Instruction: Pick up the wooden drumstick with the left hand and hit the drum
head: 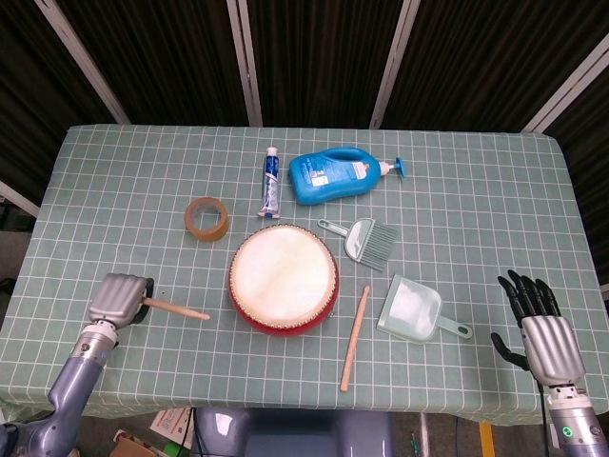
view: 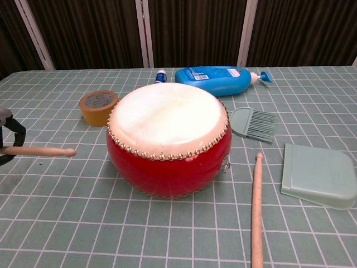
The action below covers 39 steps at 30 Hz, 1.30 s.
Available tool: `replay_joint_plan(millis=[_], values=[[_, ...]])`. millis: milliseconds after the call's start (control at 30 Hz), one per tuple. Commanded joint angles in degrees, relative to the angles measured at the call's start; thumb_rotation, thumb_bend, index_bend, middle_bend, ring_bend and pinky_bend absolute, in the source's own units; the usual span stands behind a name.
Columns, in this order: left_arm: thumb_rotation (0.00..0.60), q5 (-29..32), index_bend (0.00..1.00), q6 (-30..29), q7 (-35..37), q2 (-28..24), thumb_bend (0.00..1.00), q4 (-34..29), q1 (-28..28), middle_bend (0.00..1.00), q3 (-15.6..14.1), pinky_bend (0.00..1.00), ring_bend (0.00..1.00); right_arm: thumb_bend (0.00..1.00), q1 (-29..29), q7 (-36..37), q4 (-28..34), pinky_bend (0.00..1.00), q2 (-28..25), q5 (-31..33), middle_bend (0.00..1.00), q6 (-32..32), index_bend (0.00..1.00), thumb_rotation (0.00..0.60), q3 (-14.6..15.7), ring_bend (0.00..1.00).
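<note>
The drum [head: 283, 278] stands mid-table, the left hand [head: 119, 298] to its left grasps the wooden drumstick [head: 175, 308] low and clear of the skin, and the right hand [head: 540, 324] idles with fingers spread, so a shallow grasp risks the stick slipping.

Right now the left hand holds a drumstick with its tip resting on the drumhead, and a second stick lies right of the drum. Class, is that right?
Not quite. The left hand holds the drumstick, but the head view shows its tip short of the drum, left of it. The second stick does lie to the right.
</note>
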State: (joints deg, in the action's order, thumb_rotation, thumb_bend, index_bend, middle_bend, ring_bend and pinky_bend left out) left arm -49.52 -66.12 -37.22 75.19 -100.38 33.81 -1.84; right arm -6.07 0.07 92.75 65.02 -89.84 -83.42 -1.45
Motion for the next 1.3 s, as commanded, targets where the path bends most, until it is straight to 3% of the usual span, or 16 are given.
replay_joint_plan(millis=[33, 167, 400, 767, 900, 1100, 1233, 1300], values=[[0.6, 1.95, 0.7, 0.71, -1.74, 1.59, 0.58, 1.43, 0.32, 1.0, -0.06, 1.0, 0.99, 0.35, -0.01, 0.05, 0.01, 0.0, -0.02, -0.01, 0.0, 0.01, 0.0, 0.6, 0.0, 0.0], [0.6, 2.9, 0.61, 1.12, -2.94, 1.95, 0.48, 1.74, 0.58, 0.9, -0.09, 0.93, 0.92, 0.35, -0.02, 0.11, -0.04, 0.0, -0.03, -0.03, 0.0, 0.0, 0.0, 0.6, -0.01, 0.0], [0.6, 4.15, 0.34, 0.46, -5.07, 0.37, 0.29, -0.23, 0.69, 0.53, -0.21, 0.66, 0.6, 0.35, -0.09, 0.07, -0.09, 0.0, -0.02, -0.08, 0.0, 0.01, 0.0, 0.6, -0.06, 0.0], [0.6, 0.88, 0.18, -1.77, -0.58, -4.89, 0.26, -5.52, -1.4, 0.27, 0.26, 0.41, 0.32, 0.35, 0.05, -0.34, -0.25, 0.0, 0.18, -0.26, 0.0, -0.18, 0.0, 0.6, 0.1, 0.0], [0.6, -5.01, 0.11, -4.19, 6.91, -6.91, 0.22, -6.67, -4.34, 0.17, 0.56, 0.35, 0.22, 0.35, -0.04, -0.25, -0.3, 0.0, 0.07, -0.17, 0.0, -0.12, 0.0, 0.6, -0.02, 0.0], [0.6, -20.0, 0.01, -12.08, 19.96, -10.31, 0.15, -5.23, -11.14, 0.03, -1.81, 0.27, 0.11, 0.35, -0.02, -0.38, -0.42, 0.0, 0.11, -0.15, 0.0, -0.17, 0.0, 0.6, -0.04, 0.0], [0.6, -26.23, 0.0, -17.42, 24.83, -11.96, 0.09, -3.56, -15.86, 0.0, -4.45, 0.12, 0.01, 0.35, 0.02, -0.84, -0.34, 0.0, 0.05, -0.18, 0.0, -0.15, 0.0, 0.6, 0.04, 0.0], [0.6, -28.2, 0.0, -18.98, 26.76, -12.63, 0.08, -2.6, -17.7, 0.0, -5.56, 0.07, 0.0, 0.35, 0.03, -1.05, -0.39, 0.0, 0.13, -0.27, 0.0, -0.28, 0.0, 0.6, 0.02, 0.0]])
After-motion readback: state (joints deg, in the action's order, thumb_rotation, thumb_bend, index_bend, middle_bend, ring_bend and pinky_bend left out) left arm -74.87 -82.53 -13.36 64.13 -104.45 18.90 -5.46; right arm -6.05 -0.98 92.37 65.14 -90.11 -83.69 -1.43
